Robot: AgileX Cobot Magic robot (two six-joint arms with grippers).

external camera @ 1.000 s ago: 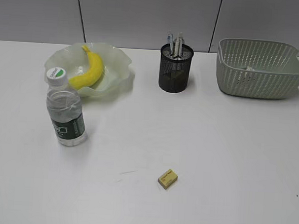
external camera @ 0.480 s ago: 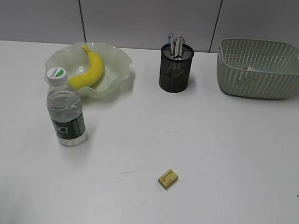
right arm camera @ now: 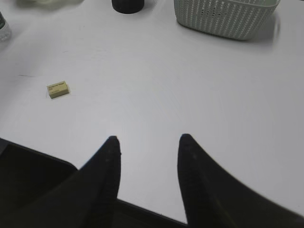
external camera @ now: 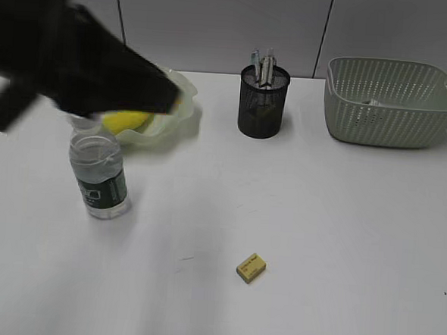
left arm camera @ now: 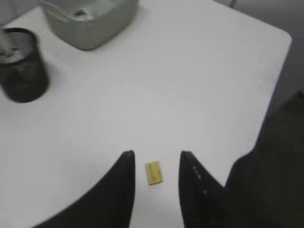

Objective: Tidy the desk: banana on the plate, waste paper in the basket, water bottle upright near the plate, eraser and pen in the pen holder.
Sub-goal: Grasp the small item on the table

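the step in hand, as i judge it, is the eraser (external camera: 251, 267): it lies flat on the bare white bench (external camera: 342, 220), well in front of the pen holder (external camera: 262, 101) and alone there. the rest looks done: the banana (external camera: 128, 121) lies in the plate (external camera: 184, 97) to the left of the pen holder, the water bottle (external camera: 98, 171) stands upright just in front of that plate, pens poke from the pen holder, and a bit of white shows inside the basket (external camera: 391, 102) to the right of the pen holder, probably the waste paper.

the left gripper (left arm camera: 156, 164) hangs high to the left of the eraser, which shows framed between its tips in the left wrist view; its jaws stand partly open and hold nothing. the right gripper (right arm camera: 148, 142) waits off to the eraser's right, jaws about half open, also empty.

the next move calls for the left arm to come down with the jaws astride the eraser, close on it, then carry it to the pen holder.
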